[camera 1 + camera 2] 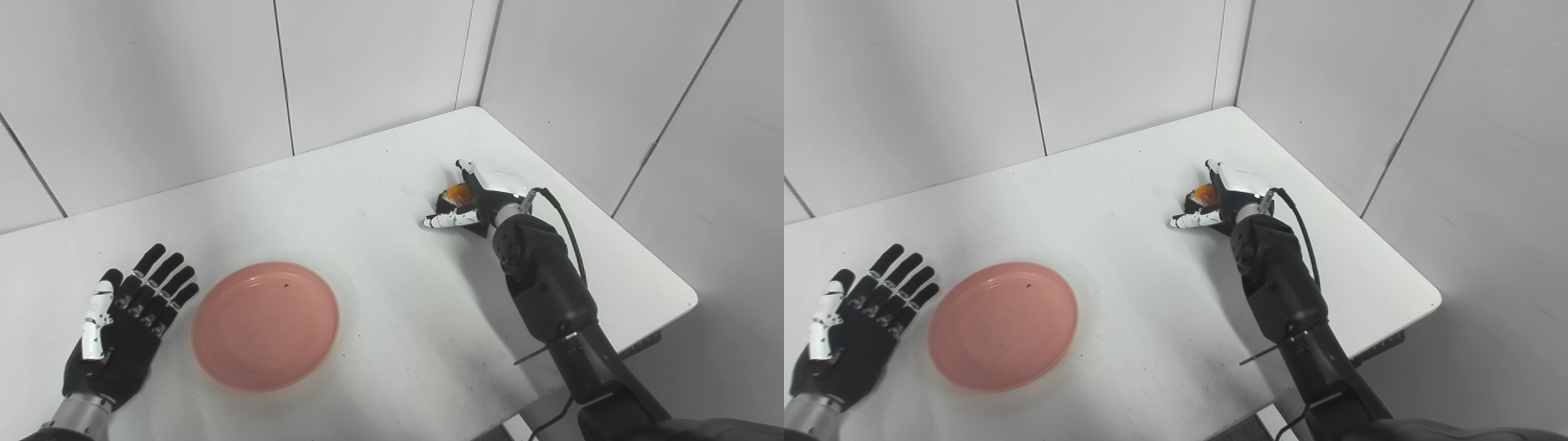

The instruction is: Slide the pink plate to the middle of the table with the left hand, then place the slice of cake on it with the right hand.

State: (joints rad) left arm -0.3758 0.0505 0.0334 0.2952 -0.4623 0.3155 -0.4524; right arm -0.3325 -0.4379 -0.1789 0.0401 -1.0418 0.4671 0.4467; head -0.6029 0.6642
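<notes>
Left eye view: the round, shallow pink plate (pixel 265 325) lies lower left on the counter (pixel 380 288), beside the left hand (pixel 119 331), its fingers spread and empty.

Right eye view: right of centre, the right hand (pixel 1222 199) holds its fingers open around the orange-topped cake slice (pixel 1203 194).

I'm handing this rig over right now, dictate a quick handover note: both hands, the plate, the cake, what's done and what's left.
Left hand: open, flat on the table beside the pink plate, holding nothing.
Right hand: on the right side of the table, fingers open around the slice of cake, not yet closed on it.
Plate: empty, left of centre, apart from the left hand.
Done: nothing is on the plate yet.
Left: check that the plate sits in the middle, then carry the cake over and set it on the plate.
</notes>
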